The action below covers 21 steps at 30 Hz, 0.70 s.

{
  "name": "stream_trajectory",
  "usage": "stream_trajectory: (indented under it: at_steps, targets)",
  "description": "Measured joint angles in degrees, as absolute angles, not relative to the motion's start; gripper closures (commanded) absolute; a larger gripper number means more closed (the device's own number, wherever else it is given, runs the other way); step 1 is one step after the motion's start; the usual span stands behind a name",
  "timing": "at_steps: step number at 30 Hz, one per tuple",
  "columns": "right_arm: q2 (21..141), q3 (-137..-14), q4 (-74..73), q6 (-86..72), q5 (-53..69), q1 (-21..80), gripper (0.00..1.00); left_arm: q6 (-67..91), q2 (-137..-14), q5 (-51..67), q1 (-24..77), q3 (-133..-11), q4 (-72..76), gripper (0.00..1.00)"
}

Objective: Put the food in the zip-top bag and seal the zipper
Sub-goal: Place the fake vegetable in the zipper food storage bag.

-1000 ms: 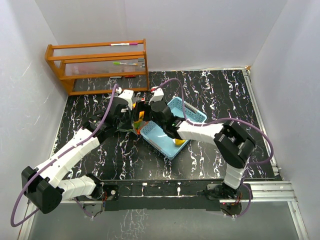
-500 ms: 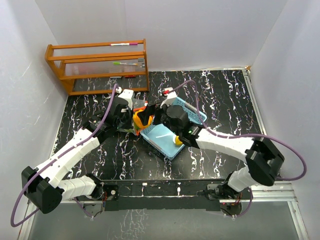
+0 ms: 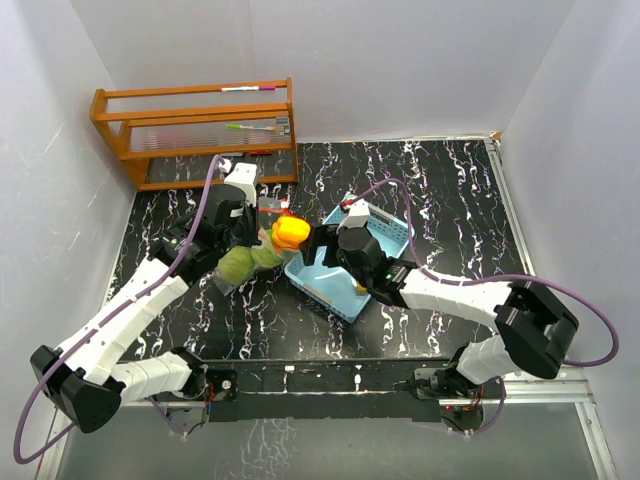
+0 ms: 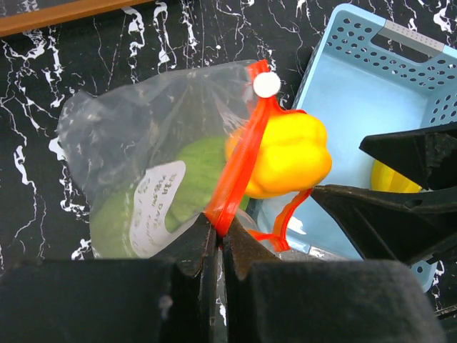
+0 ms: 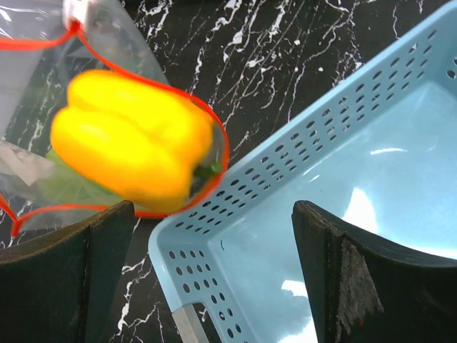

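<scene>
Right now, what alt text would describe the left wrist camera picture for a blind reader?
The left tool pinches the red zipper of a clear zip-top bag; a yellow toy pepper sits in its mouth, a green toy inside. A light blue basket lies at right.

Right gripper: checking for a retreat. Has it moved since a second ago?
Yes. The right gripper has drawn back rightward, away from the brown wooden rack, over the light blue perforated plastic tray.

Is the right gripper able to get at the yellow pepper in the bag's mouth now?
Probably yes. The right gripper is open and the yellow pepper sits just ahead of it, in the mouth of the zip-top bag, nothing between. The left gripper pinches the zipper.
</scene>
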State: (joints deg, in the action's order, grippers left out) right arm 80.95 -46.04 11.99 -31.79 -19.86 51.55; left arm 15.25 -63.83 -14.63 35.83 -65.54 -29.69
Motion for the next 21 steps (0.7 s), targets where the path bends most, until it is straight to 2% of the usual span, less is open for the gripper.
stream_trajectory:
  at_steps: [6, 16, 21]
  targets:
    - [78.59, -42.33, 15.03, -33.56, -18.70, 50.63, 0.15, 15.16, -63.22, -15.11, 35.83, -65.91, -30.13, 1.00]
    - [78.76, -42.11, 19.79, -35.92, -14.94, 50.17, 0.16, 15.16, -63.16, -15.11, 35.83, -65.91, -30.09, 1.00]
    - [82.50, -43.88, 20.86, -37.89, -12.36, 50.17, 0.18, 15.18, -62.98, -15.05, 35.83, -65.89, -30.04, 1.00]
